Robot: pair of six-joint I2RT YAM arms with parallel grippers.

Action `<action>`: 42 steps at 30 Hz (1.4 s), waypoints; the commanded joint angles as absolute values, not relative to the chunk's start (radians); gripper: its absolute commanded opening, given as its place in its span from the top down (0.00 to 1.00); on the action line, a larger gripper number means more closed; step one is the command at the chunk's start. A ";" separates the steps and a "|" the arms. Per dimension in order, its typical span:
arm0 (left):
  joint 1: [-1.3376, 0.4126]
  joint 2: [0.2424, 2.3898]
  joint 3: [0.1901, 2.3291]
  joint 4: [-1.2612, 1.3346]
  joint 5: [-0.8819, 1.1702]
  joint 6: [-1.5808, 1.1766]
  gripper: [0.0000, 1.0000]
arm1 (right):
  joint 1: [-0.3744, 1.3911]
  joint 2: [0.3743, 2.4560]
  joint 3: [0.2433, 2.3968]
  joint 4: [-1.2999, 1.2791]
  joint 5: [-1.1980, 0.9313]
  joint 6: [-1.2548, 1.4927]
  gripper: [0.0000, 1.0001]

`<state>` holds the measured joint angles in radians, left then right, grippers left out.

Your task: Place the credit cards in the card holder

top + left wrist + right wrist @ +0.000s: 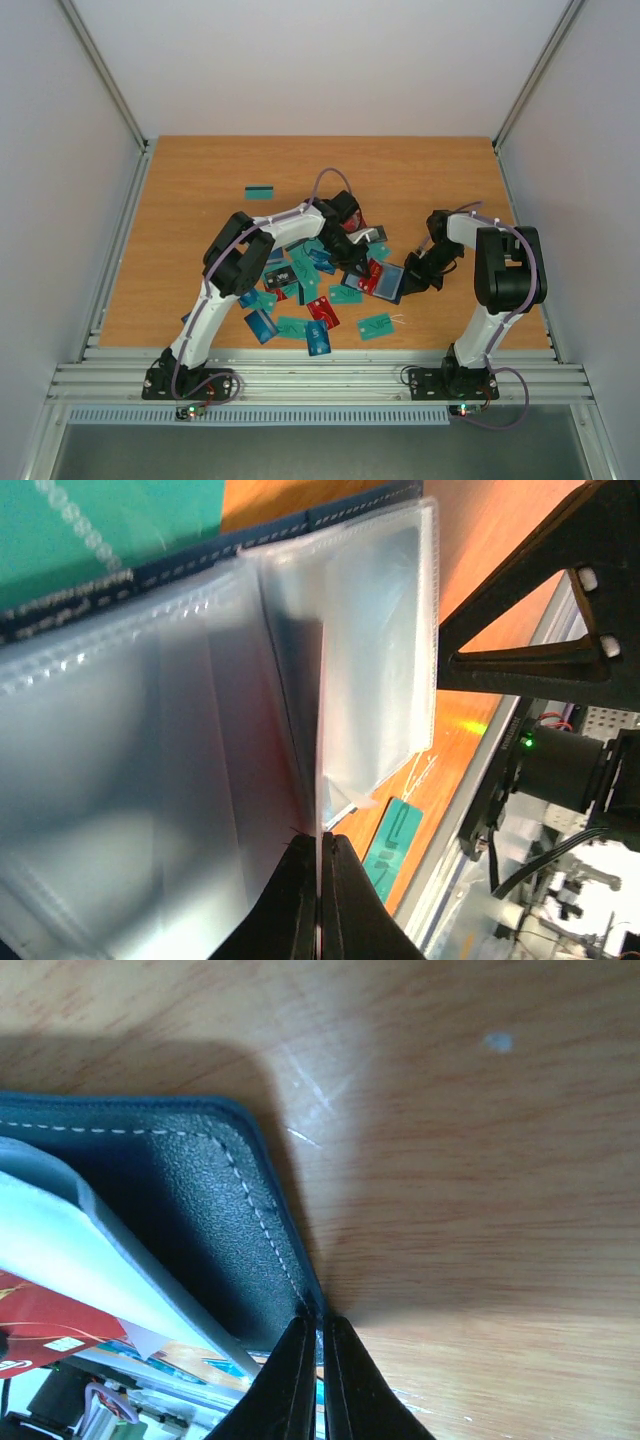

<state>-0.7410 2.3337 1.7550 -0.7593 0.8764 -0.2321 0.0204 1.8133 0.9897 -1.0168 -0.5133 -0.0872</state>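
The left gripper [320, 862] is pinched fully shut on a red credit card, which it holds over the open card holder [387, 282]. The right gripper [320, 1332] is also closed tight, clamping the corner rim of the holder's navy cover just above the table [480, 1160]. The holder lies right of centre, between the two grippers. The other credit cards [300, 292] are heaped against its left side under the left arm, and a single teal card [260, 192] lies well apart toward the far left. Bare wood runs from the holder to the far and right edges
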 commanded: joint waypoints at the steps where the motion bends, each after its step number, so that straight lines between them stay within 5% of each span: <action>1: -0.739 2.363 1.817 -0.826 0.831 -0.131 1.00 | 0.014 1.826 0.977 -0.991 -0.506 -0.087 0.94; 42: -0.755 2.466 2.004 -0.988 0.892 0.085 1.00 | 0.014 1.822 0.968 -1.013 -0.496 -0.104 0.95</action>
<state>-0.7460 2.4397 1.9804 -0.9730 0.8692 0.0578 0.0185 1.8130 0.9737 -1.0134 -0.5316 -0.0914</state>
